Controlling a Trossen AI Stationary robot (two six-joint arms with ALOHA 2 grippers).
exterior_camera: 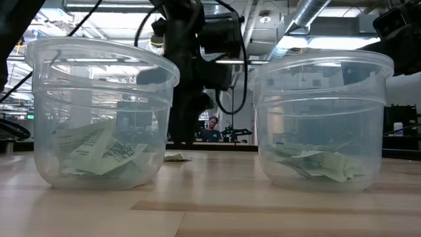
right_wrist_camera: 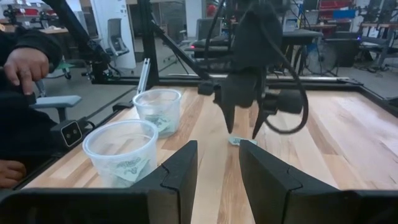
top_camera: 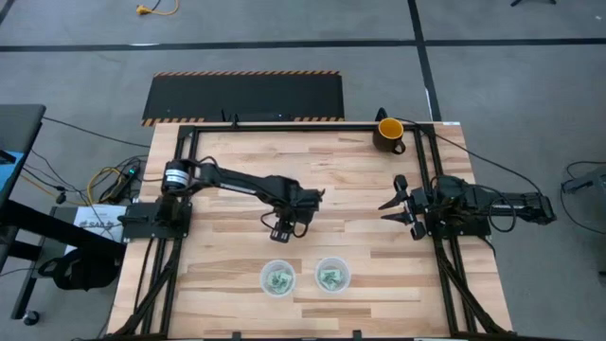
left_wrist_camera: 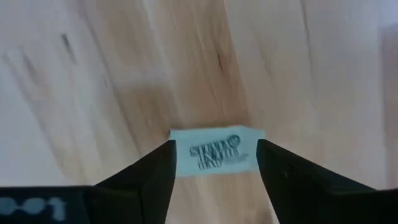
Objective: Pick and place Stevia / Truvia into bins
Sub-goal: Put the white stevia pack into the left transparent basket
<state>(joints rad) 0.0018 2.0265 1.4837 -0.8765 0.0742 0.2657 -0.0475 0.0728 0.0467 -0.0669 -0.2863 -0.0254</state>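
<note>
Two small round clear plastic cups (top_camera: pixel 277 277) (top_camera: pixel 332 275) stand side by side on the wooden table (top_camera: pixel 227 270), light green sweetener packets (exterior_camera: pixel 99 153) inside; one packet (left_wrist_camera: pixel 214 151) lies behind them.

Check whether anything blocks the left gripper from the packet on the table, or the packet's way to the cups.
Nothing visible does. The left gripper stands open astride the packet, which lies on bare table. Only bare wood lies between it and the two cups.

Wooden worktop (top_camera: pixel 237 170) seen from above, left hand (top_camera: pixel 281 233) over its middle, pointing down at a packet, two clear bins (top_camera: pixel 277 277) side by side near the front edge, green packets inside each, right hand (top_camera: pixel 396 208) waiting at the right side, yellow-and-black mug (top_camera: pixel 389 134) at the far right corner
</note>
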